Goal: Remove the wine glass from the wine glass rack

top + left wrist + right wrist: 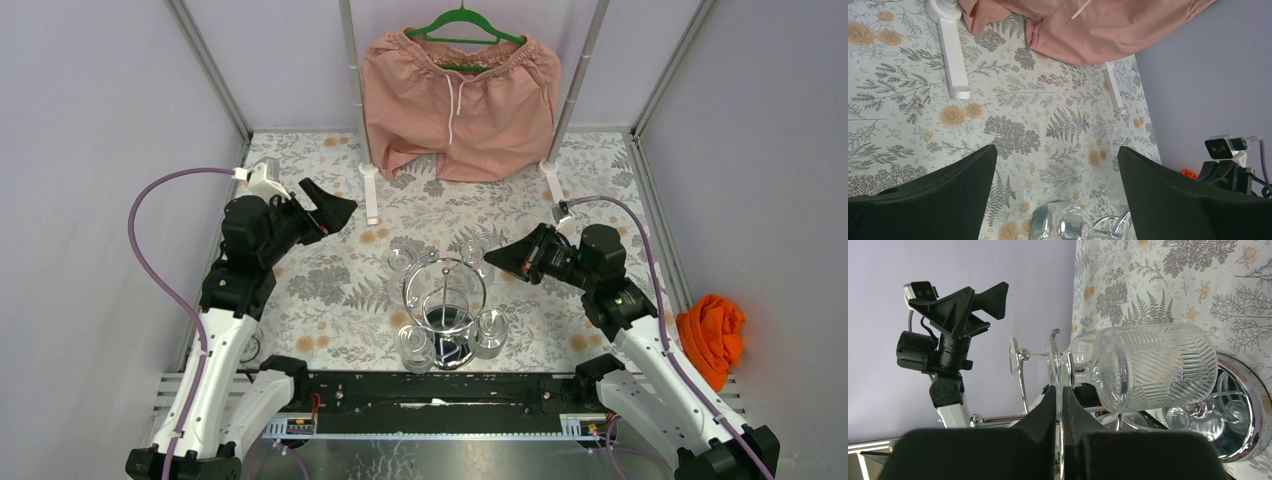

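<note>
- Pinching the wine glass (1148,370) by its foot with right jaws, close against the wine glass rack (1250,390) wires.
- Holding left jaws spread wide over the bench (1048,100).

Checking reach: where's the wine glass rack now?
Top view: the wine glass rack stands centrally on the floral table, toward its near edge, with the right gripper at its far-right side.

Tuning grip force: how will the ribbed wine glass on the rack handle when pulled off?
Probably fragile: the wine glass is clear cut glass. Likely slippery where the right gripper pinches its smooth foot. Bowl-heavy, so it may swing.
</note>
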